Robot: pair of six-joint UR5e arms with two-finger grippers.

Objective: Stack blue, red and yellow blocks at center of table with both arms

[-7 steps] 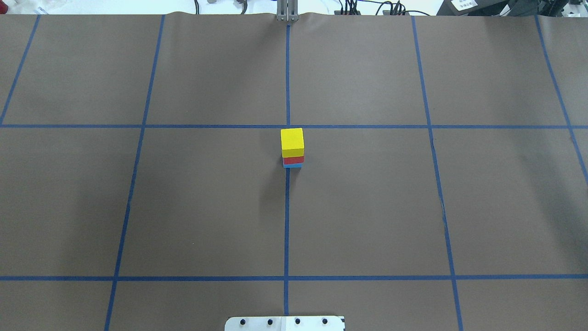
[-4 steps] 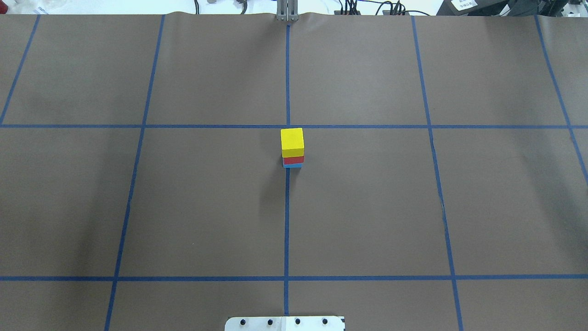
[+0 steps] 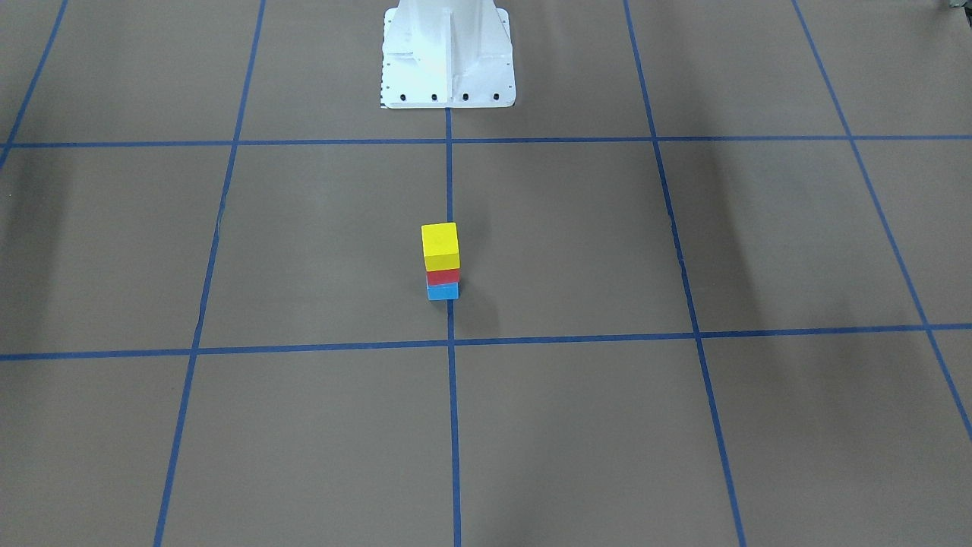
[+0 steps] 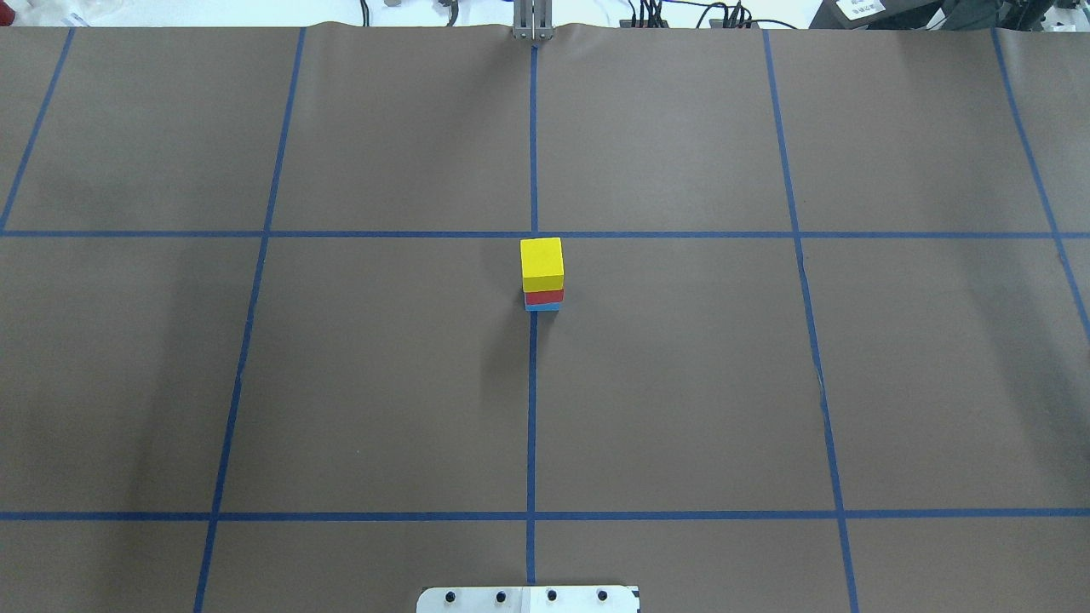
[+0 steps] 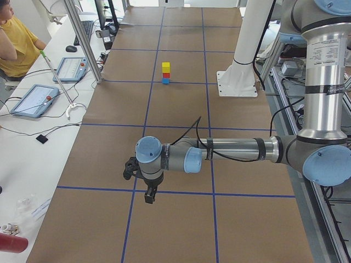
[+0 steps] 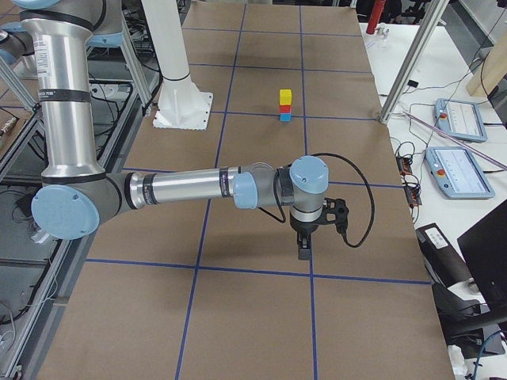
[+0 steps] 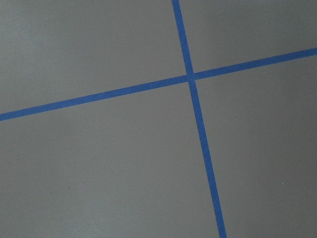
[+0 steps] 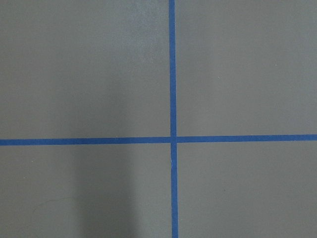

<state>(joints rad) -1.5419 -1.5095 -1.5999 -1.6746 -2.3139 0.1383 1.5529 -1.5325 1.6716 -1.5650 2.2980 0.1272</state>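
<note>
A stack stands at the table's center on the blue tape line: the yellow block [image 4: 542, 260] on the red block [image 4: 543, 296] on the blue block [image 4: 542, 306]. The front view shows the same yellow [image 3: 440, 241], red [image 3: 443, 276] and blue [image 3: 443, 291] order. My left gripper [image 5: 148, 194] hangs over the table far from the stack. It shows only in the left side view, so I cannot tell whether it is open or shut. My right gripper [image 6: 303, 249] is likewise far out on its own side, and I cannot tell its state either. Both wrist views show only bare table and tape.
The white robot base [image 3: 446, 53] stands at the table's near edge behind the stack. Blue tape lines [image 4: 532, 383] grid the brown table. A person in yellow [image 5: 13, 38], tablets [image 5: 33, 98] and metal posts [image 5: 82, 38] line the far side.
</note>
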